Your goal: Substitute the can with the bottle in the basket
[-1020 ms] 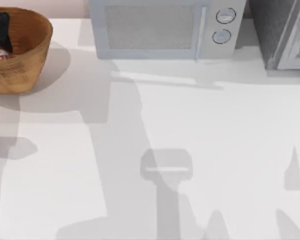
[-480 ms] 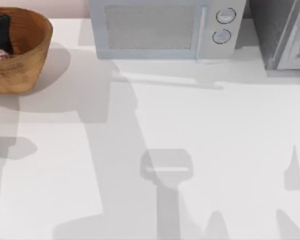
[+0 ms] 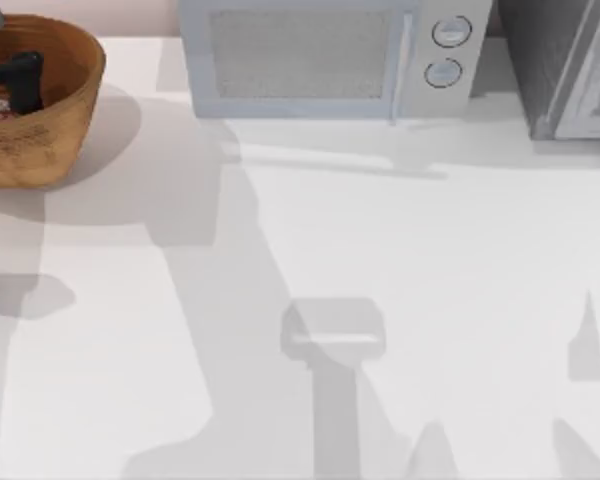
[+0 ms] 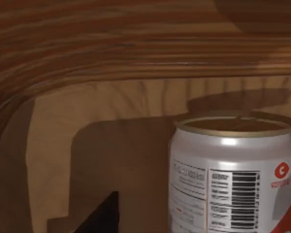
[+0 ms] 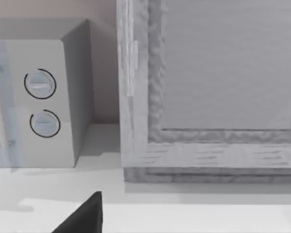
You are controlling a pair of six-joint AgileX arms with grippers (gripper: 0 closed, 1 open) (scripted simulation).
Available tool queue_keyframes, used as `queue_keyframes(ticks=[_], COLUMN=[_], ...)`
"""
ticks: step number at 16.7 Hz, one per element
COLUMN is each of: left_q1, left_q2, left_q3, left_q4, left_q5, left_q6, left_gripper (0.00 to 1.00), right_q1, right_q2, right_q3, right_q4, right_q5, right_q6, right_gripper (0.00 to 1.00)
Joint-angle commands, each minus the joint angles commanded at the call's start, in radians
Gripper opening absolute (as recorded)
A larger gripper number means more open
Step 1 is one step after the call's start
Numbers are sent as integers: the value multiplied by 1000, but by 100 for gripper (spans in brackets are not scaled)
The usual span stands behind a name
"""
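Can (image 4: 235, 174) apparently just beside left gripper (image 3: 18, 82), inside basket (image 3: 65, 120).

A pale microwave (image 3: 325, 58) sits at the table's (image 3: 400, 300) back edge, two round dials (image 3: 446, 52) stacked on its right, with a grey cabinet (image 3: 565, 65) just beside it.

Just beside the black left claw (image 3: 15, 80), the can (image 4: 235, 177) is silver-white with a dull gold top, a black barcode, grey small print and red marks. Around the claw, the basket (image 3: 65, 120) is tan-brown weave outside and ribbed orange-brown within. Well away from it, the microwave (image 3: 325, 55) is pale grey with a speckled door, on a white bench (image 3: 430, 300).
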Motion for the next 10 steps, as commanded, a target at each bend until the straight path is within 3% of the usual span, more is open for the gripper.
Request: queue_keyframes(ticks=[4,10], left_q1=[0,0], left_q2=[0,0], left_q3=[-2,-2], left_q4=[3,3], left_q5=[0,0], left_q6=[0,0], left_gripper=[100,55], right_q1=[0,0], right_q2=[0,0], right_q3=[0,0], right_q4=[0,0], right_q5=[0,0], right_q6=[0,0], right_gripper=[100,100])
